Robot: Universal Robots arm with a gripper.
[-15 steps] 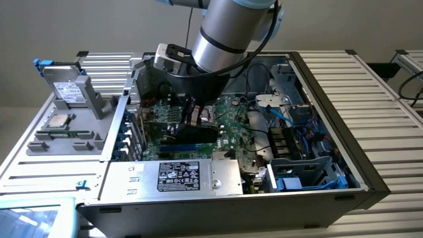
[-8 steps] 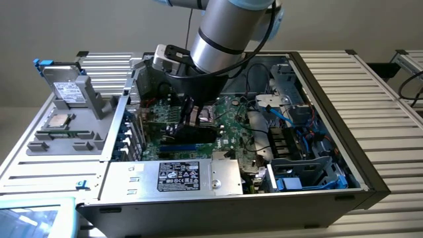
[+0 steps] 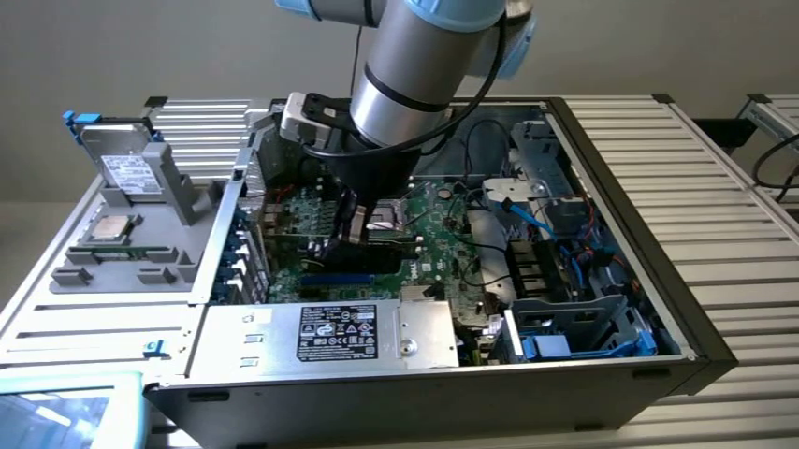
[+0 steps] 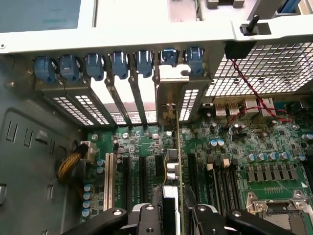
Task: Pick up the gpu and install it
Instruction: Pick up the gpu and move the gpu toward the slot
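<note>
Gripper (image 3: 355, 227) reaches down into the open computer case (image 3: 699, 348), over the middle of the motherboard (image 3: 435, 223). In the wrist view the gripper (image 4: 175, 215) has its two fingers (image 4: 146, 216) clamped on the gpu (image 4: 178, 161), one on each face. The card is seen edge-on, a thin green board with its black cooler against one finger. The gpu stands upright on its long edge above the expansion slots (image 4: 142, 176) of the motherboard (image 4: 234, 142). It runs straight toward the rear wall of the case. Its metal bracket (image 4: 171, 90) sits at that rear wall among the slot covers (image 4: 80, 100), just under the row of blue latches (image 4: 120, 63). Whether the card's lower edge is down in a slot cannot be told.

In the exterior view the gpu (image 3: 381, 254) shows as a dark block under the gripper. The power supply (image 3: 337, 335) lies along the case's near edge. Red wires (image 4: 249, 88) run beside the perforated part of the rear wall, and the processor socket (image 4: 279, 208) lies on the far side of the memory slots from the card.
</note>
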